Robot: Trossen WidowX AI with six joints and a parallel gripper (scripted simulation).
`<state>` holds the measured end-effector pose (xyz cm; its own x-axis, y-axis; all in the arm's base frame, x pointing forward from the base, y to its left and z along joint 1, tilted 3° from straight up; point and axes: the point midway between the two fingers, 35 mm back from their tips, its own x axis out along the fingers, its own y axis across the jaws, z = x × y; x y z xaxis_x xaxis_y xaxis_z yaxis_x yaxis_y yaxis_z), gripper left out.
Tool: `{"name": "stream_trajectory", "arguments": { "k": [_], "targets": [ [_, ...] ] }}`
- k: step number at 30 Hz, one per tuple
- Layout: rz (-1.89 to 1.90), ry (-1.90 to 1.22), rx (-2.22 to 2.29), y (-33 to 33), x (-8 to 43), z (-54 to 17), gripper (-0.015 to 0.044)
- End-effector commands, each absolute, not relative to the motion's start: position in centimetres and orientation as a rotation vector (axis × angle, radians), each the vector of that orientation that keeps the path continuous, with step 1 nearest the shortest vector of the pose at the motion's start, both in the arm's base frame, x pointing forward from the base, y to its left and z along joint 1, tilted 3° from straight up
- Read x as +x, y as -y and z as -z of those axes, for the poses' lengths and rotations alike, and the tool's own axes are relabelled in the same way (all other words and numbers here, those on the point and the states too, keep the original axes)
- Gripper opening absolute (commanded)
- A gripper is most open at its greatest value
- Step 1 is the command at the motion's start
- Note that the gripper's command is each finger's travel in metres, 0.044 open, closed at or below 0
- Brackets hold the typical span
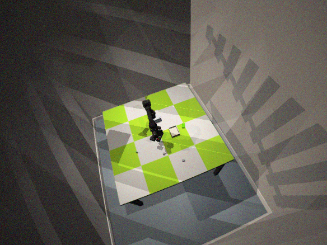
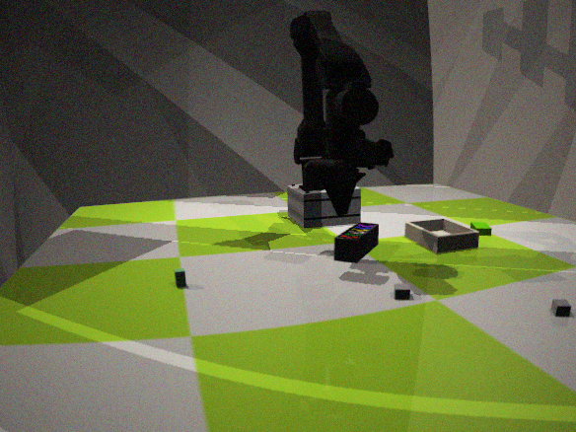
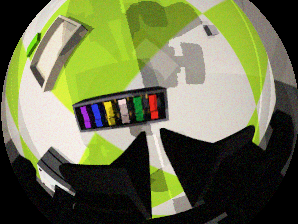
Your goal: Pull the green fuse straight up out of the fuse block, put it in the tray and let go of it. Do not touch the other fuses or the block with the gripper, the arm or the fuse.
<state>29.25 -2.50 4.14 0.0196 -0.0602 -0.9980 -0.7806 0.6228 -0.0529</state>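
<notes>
The black fuse block [image 2: 356, 243] [image 3: 120, 116] stands on the checkered table near the middle. It holds a row of coloured fuses: purple, blue, yellow, pale, green and red. The green fuse [image 3: 138, 108] sits in its slot, second from the red end. My gripper [image 1: 157, 137] [image 2: 341, 212] [image 3: 152, 133] hangs just above the block, near the green and red end. Its fingers are nearly together with only a thin gap and nothing between them. The grey tray [image 1: 169, 131] [image 2: 446, 243] [image 3: 39, 74] lies beside the block and holds nothing.
A small green block [image 1: 183, 125] [image 2: 480, 227] [image 3: 33, 44] lies beyond the tray. Three small dark cubes [image 2: 180, 278] [image 2: 402, 292] [image 2: 561, 308] are scattered on the front of the table. The arm's grey base box [image 2: 316, 209] stands right behind the block.
</notes>
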Motion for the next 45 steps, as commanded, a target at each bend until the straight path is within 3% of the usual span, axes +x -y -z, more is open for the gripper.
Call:
{"name": "stream_trajectory", "arguments": {
  "k": [1,45],
  "targets": [
    [-0.644,-1.446,-0.741,1.0,29.1,-4.1,0.0065],
    [-0.645,-1.446,-0.741,0.8,29.5,-1.0,0.0065]
  ]
}}
